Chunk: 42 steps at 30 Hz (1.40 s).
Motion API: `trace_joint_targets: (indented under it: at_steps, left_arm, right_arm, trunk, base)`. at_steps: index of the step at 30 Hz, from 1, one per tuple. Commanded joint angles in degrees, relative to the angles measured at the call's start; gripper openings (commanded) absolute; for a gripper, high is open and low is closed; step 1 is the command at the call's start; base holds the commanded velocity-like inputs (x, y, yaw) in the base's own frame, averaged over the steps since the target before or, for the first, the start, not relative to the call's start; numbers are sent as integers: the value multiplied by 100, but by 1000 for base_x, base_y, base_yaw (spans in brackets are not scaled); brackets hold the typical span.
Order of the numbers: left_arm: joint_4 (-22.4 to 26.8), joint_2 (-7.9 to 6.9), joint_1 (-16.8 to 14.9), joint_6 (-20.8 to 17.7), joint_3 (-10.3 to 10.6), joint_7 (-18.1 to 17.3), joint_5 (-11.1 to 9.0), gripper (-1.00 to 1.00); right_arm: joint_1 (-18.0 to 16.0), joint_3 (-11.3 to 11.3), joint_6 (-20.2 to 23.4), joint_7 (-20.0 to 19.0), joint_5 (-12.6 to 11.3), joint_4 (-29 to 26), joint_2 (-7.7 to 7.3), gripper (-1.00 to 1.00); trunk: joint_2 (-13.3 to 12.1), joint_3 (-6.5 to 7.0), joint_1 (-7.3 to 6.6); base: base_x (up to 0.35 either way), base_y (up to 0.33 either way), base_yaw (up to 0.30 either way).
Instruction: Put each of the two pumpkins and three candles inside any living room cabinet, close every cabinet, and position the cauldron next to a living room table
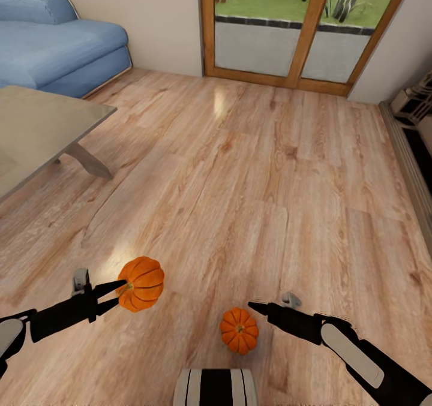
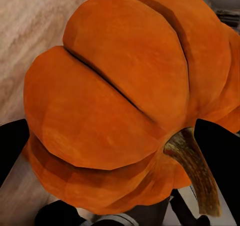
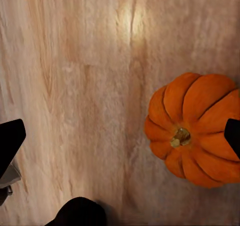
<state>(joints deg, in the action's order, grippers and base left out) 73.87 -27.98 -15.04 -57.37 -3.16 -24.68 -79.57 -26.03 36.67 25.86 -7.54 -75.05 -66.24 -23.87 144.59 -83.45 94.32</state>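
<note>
I am looking down from the head camera at a pale wood-plank floor (image 1: 252, 172). At the lower left of the frame, my left gripper (image 1: 116, 290), a black two-fingered pincer, is clamped on a small round orange pumpkin with ribbed sides (image 1: 141, 283). The pumpkin hangs tipped on its side, its short brownish stem (image 2: 196, 170) lying close against one black finger in the left wrist view.

At the bottom centre, a second small ribbed orange pumpkin (image 1: 239, 330) sits upright on the floor, stem up. My right gripper (image 1: 259, 305) hovers just beside it, up and to its right in the frame. In the right wrist view its black fingers (image 3: 10, 141) stand wide apart, and the pumpkin lies off towards one finger rather than midway between them.

My judgement is that the step in hand is picking up this second pumpkin. To do it well I would first shift the right gripper until the stem sits between both fingers, then lower straight down and close across the ribbed flanks, not the stem.

A grey-topped low table (image 1: 42, 130) fills the left edge, a blue sofa (image 1: 57, 40) the upper left, and a wood-framed glass door (image 1: 300, 28) the top.
</note>
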Motion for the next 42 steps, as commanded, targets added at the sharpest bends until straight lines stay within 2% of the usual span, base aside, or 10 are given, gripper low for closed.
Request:
trace_joint_targets:
  at_steps: [1,6,10,11,12,14,16,18,42]
  left_arm:
    - [11,-2,5,-29,-8,-48,-4,-100]
    - [51,-4,19,-29,-7,-77,-71,-100]
    - [325,-29,184,-29,-8,-80,-500,-100]
    - [393,-53,218,-29,-8,-81,-538,-100]
    - [617,-156,312,-29,-1,-84,-671,-100]
    - [836,-266,429,-29,5,-82,-886,-100]
    - [934,-318,498,-29,7,-82,-1050,-100]
    - [980,-341,526,-29,8,-81,-1127,-100]
    - [1024,-348,555,-29,17,-82,-1192,-100]
  right_arm:
    - [-5,9,40,123,-16,2,50,100]
    - [-7,11,87,346,-10,5,147,100]
    - [-16,35,93,370,41,16,227,100]
    - [-18,34,93,371,73,19,244,100]
    - [-19,32,94,377,215,33,302,100]
    - [-23,18,94,378,389,43,372,100]
    - [-24,12,93,382,474,47,404,100]
    - [-25,9,89,379,510,45,417,100]
    - [-24,-40,49,307,538,41,418,100]
  trunk:
    - [3,-26,1]
    - [10,-137,14]
    - [15,-226,24]
    - [16,-248,27]
    - [18,-270,30]
    - [20,-314,35]
    - [23,-358,40]
    - [26,-403,45]
    - [58,-934,107]
  base:
    - [0,0,0]
    - [0,0,0]
    - [0,0,0]
    - [0,0,0]
    - [0,0,0]
    - [0,0,0]
    - [0,0,0]
    - [0,0,0]
    - [0,0,0]
